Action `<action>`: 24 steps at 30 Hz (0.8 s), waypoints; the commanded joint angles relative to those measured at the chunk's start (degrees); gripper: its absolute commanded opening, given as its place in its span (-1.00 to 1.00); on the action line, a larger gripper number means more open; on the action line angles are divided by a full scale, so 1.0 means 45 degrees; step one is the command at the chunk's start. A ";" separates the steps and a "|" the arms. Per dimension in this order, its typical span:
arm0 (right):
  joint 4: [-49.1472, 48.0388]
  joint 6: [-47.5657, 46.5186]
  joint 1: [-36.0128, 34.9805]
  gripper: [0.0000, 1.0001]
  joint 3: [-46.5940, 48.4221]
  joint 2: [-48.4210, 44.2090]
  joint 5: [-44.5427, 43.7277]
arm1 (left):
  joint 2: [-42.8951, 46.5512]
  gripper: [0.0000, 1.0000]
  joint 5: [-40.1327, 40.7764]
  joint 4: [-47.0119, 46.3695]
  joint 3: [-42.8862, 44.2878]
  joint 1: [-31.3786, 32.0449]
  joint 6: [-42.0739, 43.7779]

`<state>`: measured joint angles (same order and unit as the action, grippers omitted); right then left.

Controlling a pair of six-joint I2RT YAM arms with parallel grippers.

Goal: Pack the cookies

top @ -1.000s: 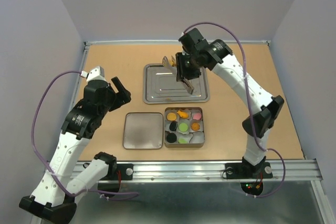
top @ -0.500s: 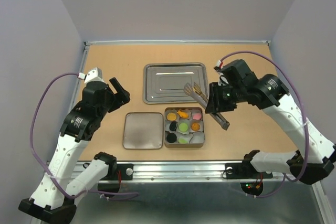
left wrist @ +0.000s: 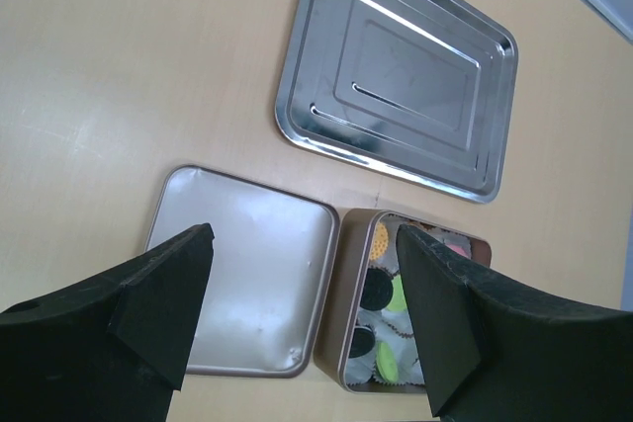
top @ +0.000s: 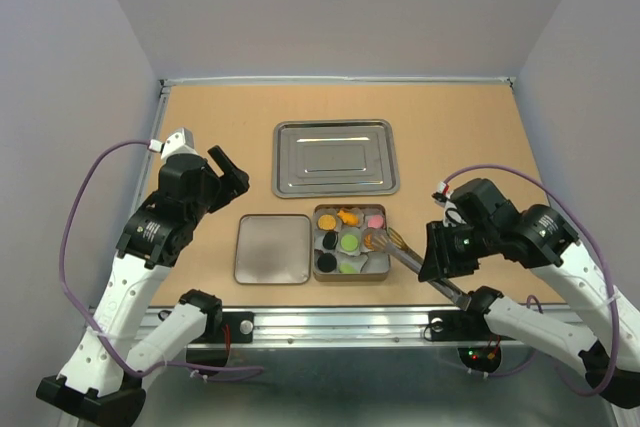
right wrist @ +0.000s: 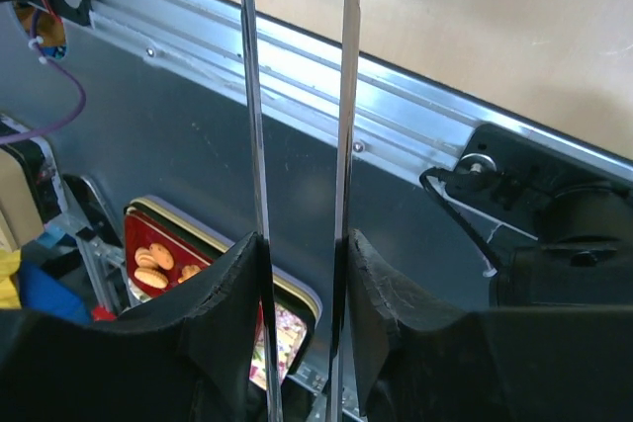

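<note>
Eight cookies (top: pixel 349 242) are sitting in paper cups (top: pixel 374 263) inside one tin (top: pixel 351 277): three orange, two black, two green, one pink. One lid (top: pixel 272 249) is lying just left of the tin, and one tray (top: pixel 336 157) is lying behind it. The right gripper (top: pixel 440 255) is clamping one pair of tongs (top: pixel 402 249), whose tips are reaching over the tin's right side. The left gripper (top: pixel 230 169) is hanging wide, gripping nothing. A tan table (top: pixel 220 117) is carrying everything, with pale lilac walls (top: pixel 330 7) closing it in.
</note>
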<state>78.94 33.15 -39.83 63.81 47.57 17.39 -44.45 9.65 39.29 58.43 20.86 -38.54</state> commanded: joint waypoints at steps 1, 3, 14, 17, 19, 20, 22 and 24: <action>0.0134 0.0310 -0.0074 -0.33 -0.0721 -0.0571 0.0745 | 0.0403 0.72 0.0082 -0.0176 -0.0231 -0.0046 -0.0399; 0.0134 0.0252 -0.0074 -0.33 -0.0956 -0.0688 0.0804 | 0.0521 0.72 0.0063 -0.0118 -0.0251 -0.0046 -0.0438; 0.0096 -0.0100 -0.0074 -0.33 -0.2168 -0.1040 0.0863 | 0.0834 0.72 0.0043 0.0176 -0.0368 -0.0046 -0.0692; 0.0018 -0.0159 -0.0054 -0.25 -0.2246 -0.1002 0.0882 | 0.0853 0.72 0.0063 0.0215 -0.0329 -0.0046 -0.0673; -0.0002 -0.0197 -0.0054 -0.20 -0.2227 -0.0943 0.0882 | 0.0815 0.72 0.0082 0.0215 -0.0349 -0.0046 -0.0692; -0.0002 -0.0198 -0.0074 -0.17 -0.2188 -0.0904 0.0863 | 0.0814 0.72 0.0082 0.0215 -0.0329 -0.0046 -0.0692; -0.0002 -0.0237 -0.0054 -0.11 -0.2091 -0.0826 0.0824 | 0.0815 0.72 0.0063 0.0195 -0.0368 -0.0046 -0.0692; -0.0002 -0.0256 -0.0054 -0.07 -0.2032 -0.0748 0.0804 | 0.0776 0.72 0.0082 0.0176 -0.0388 -0.0046 -0.0692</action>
<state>78.65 32.86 -39.81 54.37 43.97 20.84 -41.34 9.50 40.60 56.99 20.86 -41.28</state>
